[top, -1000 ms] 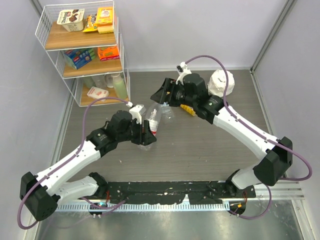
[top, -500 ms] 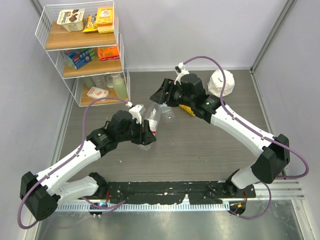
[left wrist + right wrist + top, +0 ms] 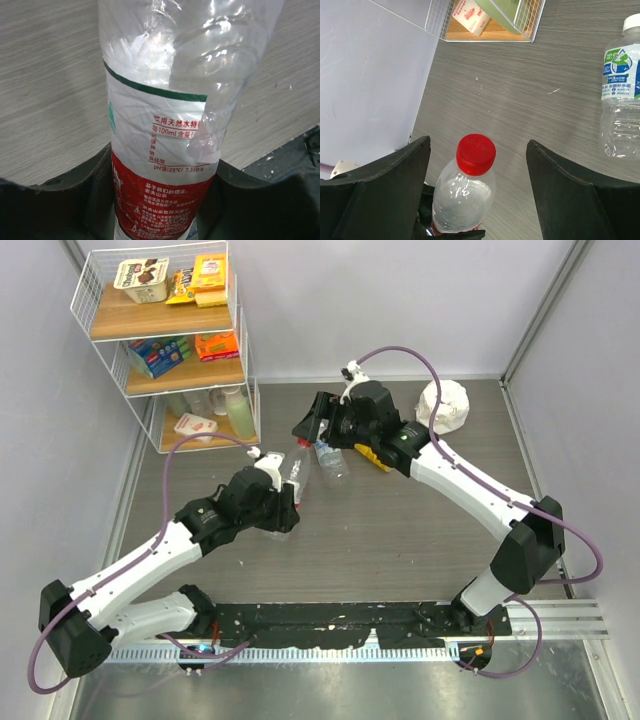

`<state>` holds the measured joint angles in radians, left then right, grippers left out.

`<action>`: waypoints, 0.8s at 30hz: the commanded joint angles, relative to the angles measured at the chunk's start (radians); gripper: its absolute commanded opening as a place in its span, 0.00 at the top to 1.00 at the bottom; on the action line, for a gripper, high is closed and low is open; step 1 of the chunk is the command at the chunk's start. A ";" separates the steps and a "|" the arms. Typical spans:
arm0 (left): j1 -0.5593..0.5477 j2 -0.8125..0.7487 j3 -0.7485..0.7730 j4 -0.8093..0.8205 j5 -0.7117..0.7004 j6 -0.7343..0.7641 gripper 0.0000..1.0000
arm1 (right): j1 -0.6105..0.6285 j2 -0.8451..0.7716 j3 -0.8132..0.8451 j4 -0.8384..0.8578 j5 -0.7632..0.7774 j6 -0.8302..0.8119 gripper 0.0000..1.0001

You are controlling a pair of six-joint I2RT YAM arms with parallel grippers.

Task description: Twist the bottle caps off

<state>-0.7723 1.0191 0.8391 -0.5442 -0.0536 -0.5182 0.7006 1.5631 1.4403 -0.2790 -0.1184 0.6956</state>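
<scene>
My left gripper (image 3: 162, 200) is shut on the clear bottle with the red label (image 3: 160, 165), holding it low on the label. In the top view this bottle (image 3: 291, 480) is tilted, and its red cap (image 3: 300, 443) points toward my right gripper (image 3: 304, 430). In the right wrist view the red cap (image 3: 476, 147) sits between the wide-open fingers (image 3: 395, 180) of my right gripper (image 3: 478, 142), touching neither. The blue-white labelled bottle (image 3: 620, 100) lies on the table with its white cap (image 3: 632, 22) on. The yellow bottle (image 3: 372, 456) shows partly under the right arm.
A wire shelf rack (image 3: 165, 340) with boxes and bottles stands at the back left, and its lowest shelf (image 3: 485, 22) shows in the right wrist view. A crumpled white object (image 3: 445, 405) lies at the back right. Grey walls close in both sides.
My right gripper moved left to the red cap and its jaws opened wider. My left gripper shifted the held bottle slightly left.
</scene>
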 commanded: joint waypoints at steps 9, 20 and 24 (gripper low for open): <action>-0.094 0.029 0.107 -0.102 -0.334 0.053 0.82 | 0.077 0.046 0.158 -0.028 0.091 -0.062 0.08; -0.182 0.036 0.127 -0.126 -0.505 0.030 0.86 | 0.091 0.064 0.170 -0.038 0.109 -0.016 0.20; -0.190 0.027 0.123 -0.115 -0.512 0.024 0.87 | 0.091 0.046 0.143 -0.025 0.115 -0.004 0.25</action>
<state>-0.9524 1.0554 0.9283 -0.6716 -0.5060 -0.4850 0.7845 1.6390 1.5745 -0.3332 -0.0299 0.6651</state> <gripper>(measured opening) 0.539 0.780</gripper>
